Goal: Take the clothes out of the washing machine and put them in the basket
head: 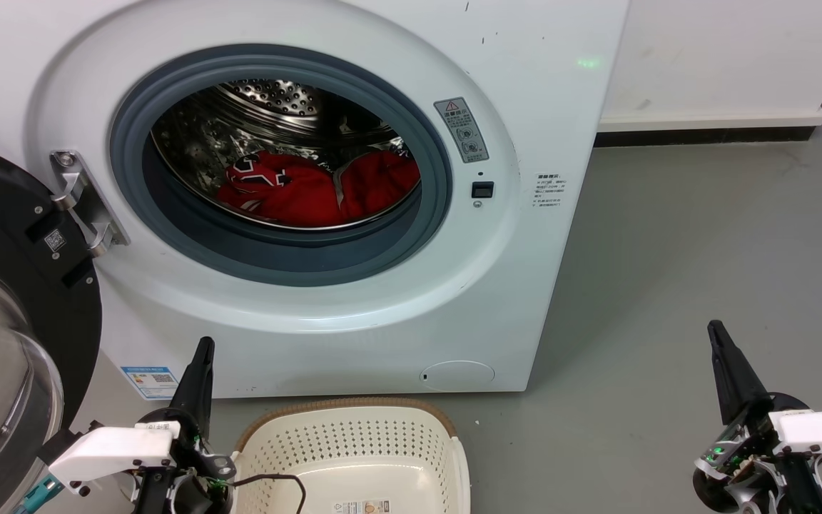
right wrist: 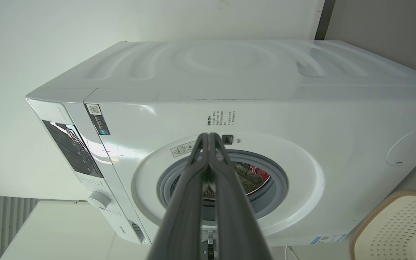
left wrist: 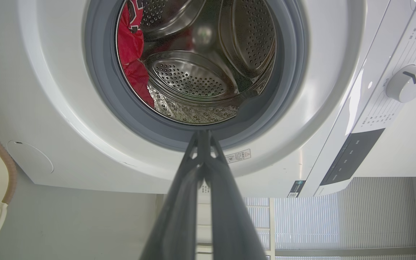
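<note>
The white washing machine (head: 397,307) stands with its black-rimmed glass door (head: 4,343) swung open to the left. Inside the steel drum lie the red clothes (head: 311,189), one with black-and-white markings; a red edge of the clothes (left wrist: 130,47) also shows in the left wrist view, and a sliver of the clothes (right wrist: 256,169) in the right wrist view. The cream basket (head: 343,435) sits on the floor below the porthole, with nothing but a label on its floor. My left gripper (head: 204,344) is shut and holds nothing, low beside the basket's left. My right gripper (head: 715,328) is shut and holds nothing, far right over the floor.
Grey floor (head: 668,285) stretches to the right of the machine up to a white wall with a dark skirting (head: 703,135). A thin black cable (head: 275,480) hangs over the basket's near left edge. The control panel with a dial (left wrist: 406,83) sits at the machine's top.
</note>
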{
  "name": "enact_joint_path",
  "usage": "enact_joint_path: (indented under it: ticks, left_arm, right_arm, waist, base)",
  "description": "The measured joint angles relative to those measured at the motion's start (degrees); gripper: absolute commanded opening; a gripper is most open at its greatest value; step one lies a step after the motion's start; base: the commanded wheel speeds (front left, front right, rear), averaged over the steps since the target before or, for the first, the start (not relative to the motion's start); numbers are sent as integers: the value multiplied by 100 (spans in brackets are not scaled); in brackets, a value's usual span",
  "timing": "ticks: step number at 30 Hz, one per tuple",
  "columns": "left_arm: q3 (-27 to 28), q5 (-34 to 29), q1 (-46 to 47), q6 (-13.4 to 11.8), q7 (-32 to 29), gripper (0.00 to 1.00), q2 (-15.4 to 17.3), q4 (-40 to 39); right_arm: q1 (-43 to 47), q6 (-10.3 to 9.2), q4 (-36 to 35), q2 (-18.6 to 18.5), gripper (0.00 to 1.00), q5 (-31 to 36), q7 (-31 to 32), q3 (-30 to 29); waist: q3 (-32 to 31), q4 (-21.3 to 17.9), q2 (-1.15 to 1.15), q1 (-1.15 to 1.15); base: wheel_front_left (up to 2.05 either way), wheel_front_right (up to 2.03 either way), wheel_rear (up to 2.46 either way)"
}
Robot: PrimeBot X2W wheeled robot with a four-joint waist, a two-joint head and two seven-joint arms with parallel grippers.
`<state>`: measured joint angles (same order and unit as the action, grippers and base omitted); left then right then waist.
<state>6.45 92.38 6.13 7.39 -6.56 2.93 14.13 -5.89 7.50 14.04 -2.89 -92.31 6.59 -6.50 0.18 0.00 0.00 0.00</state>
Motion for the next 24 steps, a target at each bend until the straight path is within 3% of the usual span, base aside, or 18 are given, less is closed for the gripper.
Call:
enact_joint_path:
  ticks: [24]
  left_arm:
    - [0, 0, 0, 0, 0, 0, 0, 0]
  right_arm:
    - [0, 0, 0, 0, 0, 0, -1, 0]
  waist:
    - [0, 0, 0, 0]
  base:
    - [0, 0, 0]
